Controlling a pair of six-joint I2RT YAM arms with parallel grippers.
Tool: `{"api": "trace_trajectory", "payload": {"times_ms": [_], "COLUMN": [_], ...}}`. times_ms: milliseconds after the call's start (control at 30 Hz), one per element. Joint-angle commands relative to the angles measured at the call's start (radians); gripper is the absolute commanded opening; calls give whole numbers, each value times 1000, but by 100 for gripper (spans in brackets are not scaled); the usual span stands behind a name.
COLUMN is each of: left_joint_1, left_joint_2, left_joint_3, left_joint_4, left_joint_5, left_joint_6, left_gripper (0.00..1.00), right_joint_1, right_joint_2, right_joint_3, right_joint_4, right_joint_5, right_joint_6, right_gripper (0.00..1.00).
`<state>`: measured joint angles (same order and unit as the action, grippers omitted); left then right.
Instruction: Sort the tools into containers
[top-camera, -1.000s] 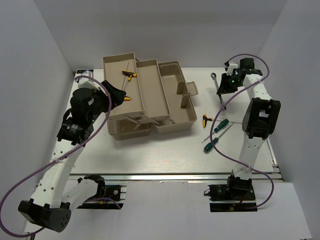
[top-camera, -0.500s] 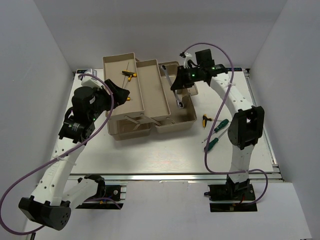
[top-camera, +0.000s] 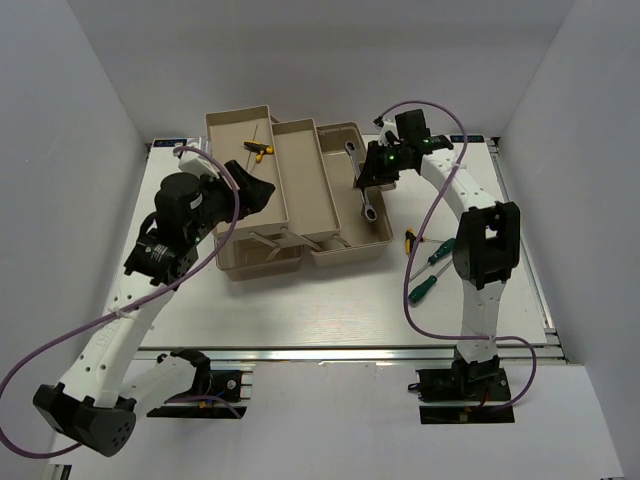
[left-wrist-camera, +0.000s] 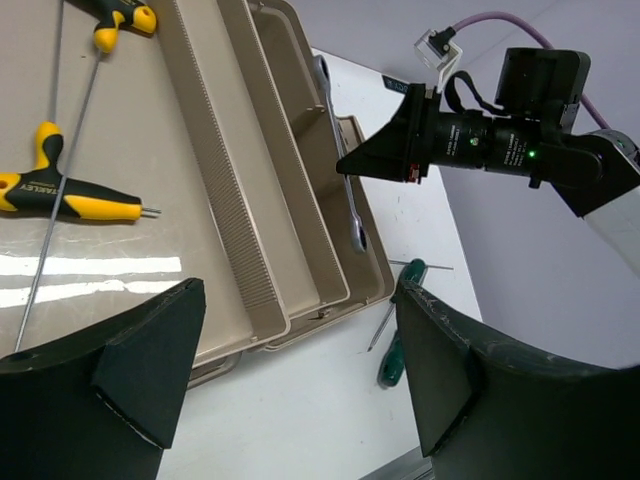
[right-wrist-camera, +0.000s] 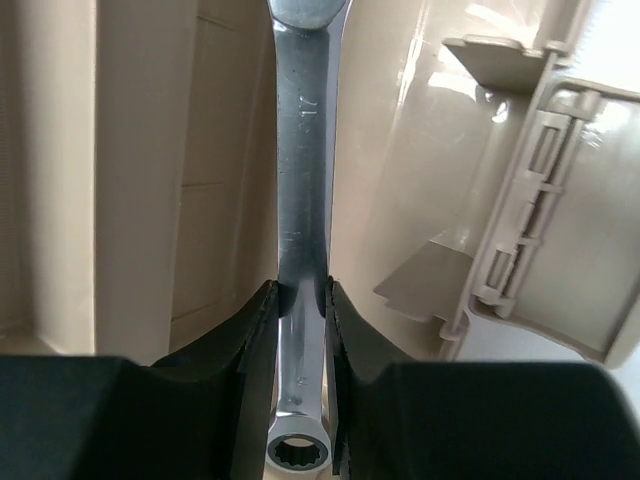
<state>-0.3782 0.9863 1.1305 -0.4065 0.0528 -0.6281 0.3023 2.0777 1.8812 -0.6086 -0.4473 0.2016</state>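
Right gripper (right-wrist-camera: 300, 305) is clamped on the wrench (right-wrist-camera: 301, 180) near its ring end, upper centre of the top view. The wrench hangs over the toolbox base (top-camera: 383, 238), its long axis along the box. Left gripper (left-wrist-camera: 295, 370) is wide open and empty, farther off.

The right tool (top-camera: 372, 178), clamped on the silver combination wrench (top-camera: 351, 160), has swung from the upper right of the frame, above the bare white surface (top-camera: 515, 190), to the upper middle. The wrench now hangs over the deep beige plastic toolbox base (top-camera: 382, 232). The left tool (top-camera: 257, 190) has edged rightward over the long shallow beige tray (top-camera: 225, 140), hiding one of the yellow-and-black T-handle hex keys (left-wrist-camera: 70, 195) from the top view.
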Motion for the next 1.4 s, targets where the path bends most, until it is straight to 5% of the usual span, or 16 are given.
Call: {"api": "trace_trajectory", "payload": {"times_ms": [0,167,300,433,567,633,733,800,900,933,1067,1367], "left_joint_1": [-16,-40,-77,-114,-125,-125,-125,-125,-125,-125,-125,-125], "left_joint_2": [15,37,60,91,89,86,71,55,45,40,41,-18], "left_joint_3": [48,48,64,92,68,61,43,23,8,5,15,-6], "left_joint_4": [32,55,55,49,87,90,100,106,115,117,106,67], "left_joint_5": [-10,-13,-37,-42,-62,-61,-57,-60,-67,-67,-65,-96], "left_joint_6": [13,16,28,45,41,38,39,39,41,42,51,28], "left_gripper": [86,86,86,83,75,63,45,36,40,51,57,57], "right_joint_1": [12,12,12,-5,-84,-176,-299,-347,-345,-347,-341,-267], "right_joint_2": [-42,-47,-54,-103,-183,-230,-252,-231,-203,-221,-292,-185], "right_joint_3": [4,-20,-14,9,-19,-76,-141,-139,-233,-331,-511,-449], "right_joint_4": [69,63,53,4,-20,-33,-155,-421,-559,-519,-275,-106], "right_joint_5": [-25,-28,-59,-152,-310,-411,-473,-430,-208,-123,-53,58], "right_joint_6": [-1,-24,-65,-216,-371,-441,-725,-1154,-1480,-1493,-1525,-1453], "right_gripper": [16,34,63,75,76,71,55,45,48,53,72,82]}}
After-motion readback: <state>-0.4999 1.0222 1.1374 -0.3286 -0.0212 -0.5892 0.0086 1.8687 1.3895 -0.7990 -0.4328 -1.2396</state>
